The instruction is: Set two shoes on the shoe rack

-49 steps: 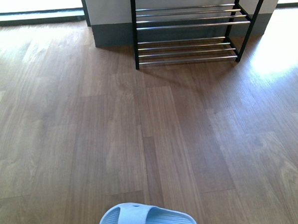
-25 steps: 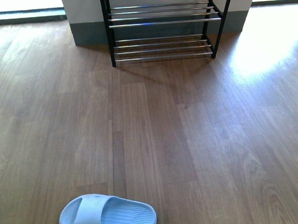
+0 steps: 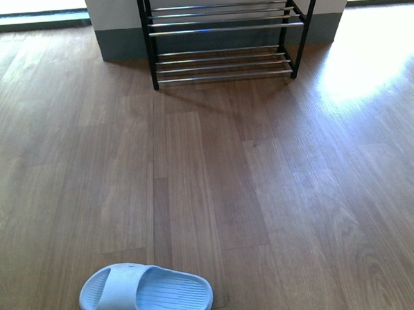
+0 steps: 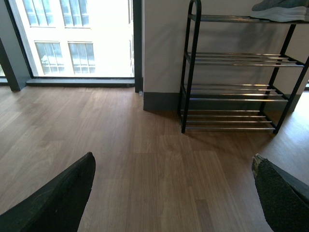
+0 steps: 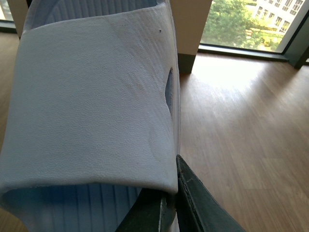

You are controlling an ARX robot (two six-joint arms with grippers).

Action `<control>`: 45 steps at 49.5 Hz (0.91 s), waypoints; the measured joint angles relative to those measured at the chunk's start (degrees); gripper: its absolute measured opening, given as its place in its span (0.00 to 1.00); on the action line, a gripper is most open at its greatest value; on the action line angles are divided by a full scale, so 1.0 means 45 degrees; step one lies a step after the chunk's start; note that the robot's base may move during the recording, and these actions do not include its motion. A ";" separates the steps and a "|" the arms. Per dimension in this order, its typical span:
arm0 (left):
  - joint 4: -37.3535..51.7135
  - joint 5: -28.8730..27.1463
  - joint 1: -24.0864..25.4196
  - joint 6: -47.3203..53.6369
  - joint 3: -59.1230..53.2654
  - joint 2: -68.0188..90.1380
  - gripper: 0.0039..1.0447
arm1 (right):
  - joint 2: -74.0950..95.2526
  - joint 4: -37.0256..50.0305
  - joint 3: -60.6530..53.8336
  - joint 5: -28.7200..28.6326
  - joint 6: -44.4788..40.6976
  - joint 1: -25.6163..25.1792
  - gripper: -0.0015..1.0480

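Right gripper [image 5: 169, 198] clenched a pale slipper [image 5: 91, 96], left gripper [image 4: 173, 162] gaped empty; shoe rack [image 4: 231, 87] beyond the jaws demanded a level carry

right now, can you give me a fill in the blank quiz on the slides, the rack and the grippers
The floor slide is pale ____ in colour. The right gripper is shut on the held slide, while the open left gripper holds ____. The shoe rack stands against the ____. A grey shoe sits on the rack's ____ tier.
Missing: blue; nothing; wall; top.
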 joint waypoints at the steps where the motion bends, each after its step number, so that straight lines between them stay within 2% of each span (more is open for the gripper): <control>1: 0.0000 0.0005 0.0000 0.0000 0.0000 0.0000 0.91 | 0.0000 0.0000 0.0000 0.0000 0.0005 0.0000 0.02; 31: -0.0019 -0.0083 -0.0015 -0.0039 0.0005 0.0015 0.91 | -0.0005 0.0000 0.0000 0.0000 0.0000 0.0000 0.02; 36: -0.2531 -0.2875 -0.0957 -0.1627 0.0942 0.1321 0.91 | 0.0000 0.0000 0.0000 0.0000 0.0000 0.0000 0.02; 38: -0.3337 -0.3235 -0.1030 -0.2531 0.1292 0.2074 0.91 | 0.0000 0.0000 0.0000 0.0005 0.0005 0.0000 0.02; 41: -0.3954 -0.2783 -0.0923 -0.3954 0.1515 0.2943 0.91 | -0.0005 0.0000 0.0000 -0.0010 0.0000 0.0000 0.02; 45: -0.3730 -0.1933 -0.0971 -0.6047 0.1579 0.4367 0.91 | -0.0005 0.0000 0.0000 0.0000 0.0005 0.0000 0.02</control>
